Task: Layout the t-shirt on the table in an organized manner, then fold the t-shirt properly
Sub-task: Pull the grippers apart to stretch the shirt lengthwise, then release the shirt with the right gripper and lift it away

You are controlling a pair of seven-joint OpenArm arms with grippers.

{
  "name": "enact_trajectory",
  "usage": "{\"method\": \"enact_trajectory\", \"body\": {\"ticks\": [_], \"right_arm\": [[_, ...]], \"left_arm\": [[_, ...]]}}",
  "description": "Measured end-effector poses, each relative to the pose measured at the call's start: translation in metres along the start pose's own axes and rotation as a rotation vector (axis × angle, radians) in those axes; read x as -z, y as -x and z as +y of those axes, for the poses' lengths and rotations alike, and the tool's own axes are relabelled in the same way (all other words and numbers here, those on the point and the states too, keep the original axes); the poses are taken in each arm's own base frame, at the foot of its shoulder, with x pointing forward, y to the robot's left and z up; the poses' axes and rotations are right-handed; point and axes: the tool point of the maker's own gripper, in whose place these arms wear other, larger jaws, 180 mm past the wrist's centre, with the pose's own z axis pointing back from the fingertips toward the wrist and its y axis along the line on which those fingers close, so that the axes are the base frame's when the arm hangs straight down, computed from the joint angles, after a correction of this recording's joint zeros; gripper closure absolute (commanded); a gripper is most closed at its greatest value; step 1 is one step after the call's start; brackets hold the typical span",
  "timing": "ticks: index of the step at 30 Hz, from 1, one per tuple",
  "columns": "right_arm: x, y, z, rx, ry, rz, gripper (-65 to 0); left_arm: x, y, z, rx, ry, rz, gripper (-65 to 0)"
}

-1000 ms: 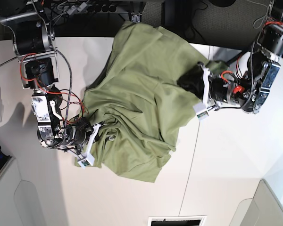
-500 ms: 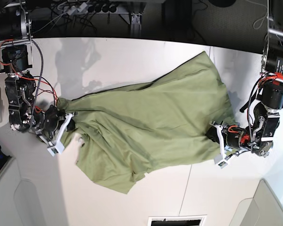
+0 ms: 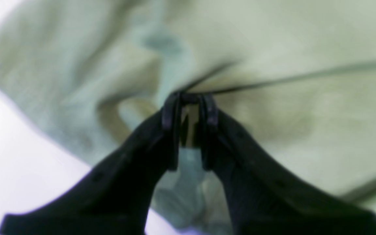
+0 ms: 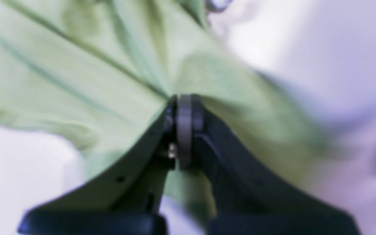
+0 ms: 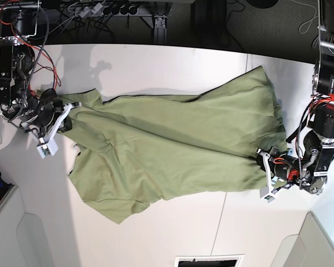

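The t-shirt [image 5: 172,144] lies stretched across the middle of the table [image 5: 156,67], pulled out long between the two arms but not yet flat. Its far edge runs fairly straight, while the near edge sags into a loose flap with wrinkles and a turned-under corner on the side of the right gripper [image 5: 60,118]. The laying-out step looks well advanced but unfinished; no fold has been made, so the whole folding part seems to remain.

The right gripper is clamped on one end of the t-shirt, its jaws pressed together with cloth fanning out from the tips in the right wrist view. The left gripper [image 5: 265,172] pinches the opposite end of the t-shirt; in the left wrist view its jaws stand slightly apart with a bunch of fabric caught between them.

Around the t-shirt the table is bare white, with a thin dark seam [image 5: 225,206] running under the cloth on the left gripper's side. Beyond the t-shirt's far edge, off the table, hang dark cables [image 5: 94,11]. Nothing sits on the table to block the cloth; the main hindrance appears to be the slack, rumpled near flap, which would likely need smoothing before a clean fold.
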Motion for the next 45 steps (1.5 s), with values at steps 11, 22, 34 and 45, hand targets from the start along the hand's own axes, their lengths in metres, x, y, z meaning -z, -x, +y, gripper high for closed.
{"method": "enact_trajectory", "body": {"ticks": [11, 22, 34, 45], "right_arm": [[-0.028, -0.003, -0.04, 0.172, 0.062, -0.044, -14.5], [-0.021, 0.054, 0.006, 0.201, -0.091, 0.041, 0.0], [-0.058, 0.085, -0.001, 0.225, -0.029, 0.046, -1.1], [-0.08, 0.12, -0.01, 0.306, -0.025, 0.059, -18.0]], "left_arm": [[-0.045, 0.024, -0.054, 0.025, 0.27, -0.071, -13.8], [-0.016, 0.112, -0.12, 0.045, 0.409, 0.062, -13.8], [-0.015, 0.118, -0.129, 0.092, 0.406, 0.07, -13.8], [-0.008, 0.106, -0.105, 0.189, 0.266, -0.007, -13.8]]}}
